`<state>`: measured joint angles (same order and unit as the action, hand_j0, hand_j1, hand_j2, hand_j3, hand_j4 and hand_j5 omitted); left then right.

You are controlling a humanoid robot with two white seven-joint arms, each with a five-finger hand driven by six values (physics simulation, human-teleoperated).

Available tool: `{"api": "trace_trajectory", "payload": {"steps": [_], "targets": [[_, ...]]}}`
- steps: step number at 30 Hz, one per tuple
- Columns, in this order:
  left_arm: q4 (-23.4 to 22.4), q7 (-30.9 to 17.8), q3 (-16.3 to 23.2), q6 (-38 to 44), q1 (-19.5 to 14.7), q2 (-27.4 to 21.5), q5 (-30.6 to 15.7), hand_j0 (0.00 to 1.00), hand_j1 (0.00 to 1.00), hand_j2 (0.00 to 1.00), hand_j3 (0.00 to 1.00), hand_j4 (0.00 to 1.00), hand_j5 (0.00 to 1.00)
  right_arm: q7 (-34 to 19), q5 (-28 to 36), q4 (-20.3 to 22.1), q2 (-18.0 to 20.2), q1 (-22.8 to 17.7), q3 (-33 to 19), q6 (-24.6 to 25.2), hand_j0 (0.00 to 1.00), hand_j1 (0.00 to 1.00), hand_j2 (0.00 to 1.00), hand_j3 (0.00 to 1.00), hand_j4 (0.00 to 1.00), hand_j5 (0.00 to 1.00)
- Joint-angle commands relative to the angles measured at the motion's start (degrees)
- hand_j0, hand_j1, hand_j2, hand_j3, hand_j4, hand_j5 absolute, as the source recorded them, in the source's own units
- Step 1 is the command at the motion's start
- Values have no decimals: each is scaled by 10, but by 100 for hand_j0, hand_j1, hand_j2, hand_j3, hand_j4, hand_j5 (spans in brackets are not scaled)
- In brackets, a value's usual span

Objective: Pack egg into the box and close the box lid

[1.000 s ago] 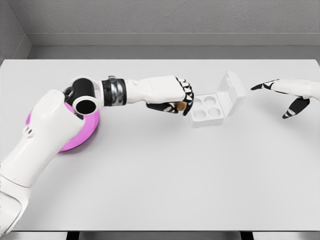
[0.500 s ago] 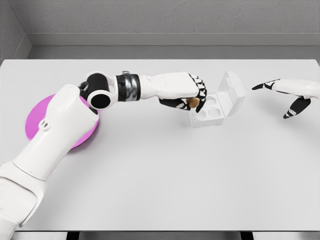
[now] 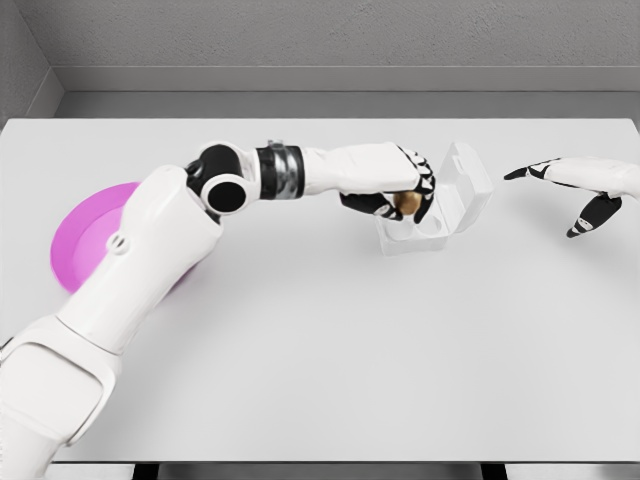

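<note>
Two hands in view. My left hand (image 3: 390, 185) is stretched far out over the white table (image 3: 320, 340), fingers (image 3: 425, 190) curled round the brown egg (image 3: 407, 203), gripping it from above. Egg sits in my grip right over the far-left part of the white egg box (image 3: 440, 215); can't tell whether it touches the tray. Box is open, lid (image 3: 468, 180) standing up on the far-right side. My right hand (image 3: 580, 190) hangs just beside the box on its right, apart from it, fingers spread, holding nothing. Pink plate (image 3: 85, 240) lies on the table's left, partly behind my left arm. No readable writing or labels anywhere.
</note>
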<state>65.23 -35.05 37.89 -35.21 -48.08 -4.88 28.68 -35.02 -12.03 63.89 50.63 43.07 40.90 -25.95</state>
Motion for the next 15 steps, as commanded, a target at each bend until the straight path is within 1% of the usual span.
{"api": "trace_trajectory", "payload": {"steps": [1,6,7,11,13,15], "targets": [[-16,0,-1,2,0,9,-6,34,34,34,34,34,34,0,2,0,1,0,0,1,100,100,100,100,100,100],[-39,1,-2,2,0,10,-40,34,34,34,34,34,34,0,2,0,0,0,0,1,100,100,100,100,100,100],[-40,1,-2,2,-7,9,-49,34,34,34,34,34,34,0,2,0,0,0,0,1,100,100,100,100,100,100],[-76,2,-1,2,-15,12,-74,34,34,34,34,34,34,0,2,1,0,0,0,1,100,100,100,100,100,100],[-83,2,-1,2,-19,15,-75,34,34,34,34,34,34,0,2,1,0,0,0,1,100,100,100,100,100,100],[-106,2,0,2,-23,18,-93,34,34,34,34,34,34,0,2,1,-1,0,0,1,100,100,100,100,100,100]]}}
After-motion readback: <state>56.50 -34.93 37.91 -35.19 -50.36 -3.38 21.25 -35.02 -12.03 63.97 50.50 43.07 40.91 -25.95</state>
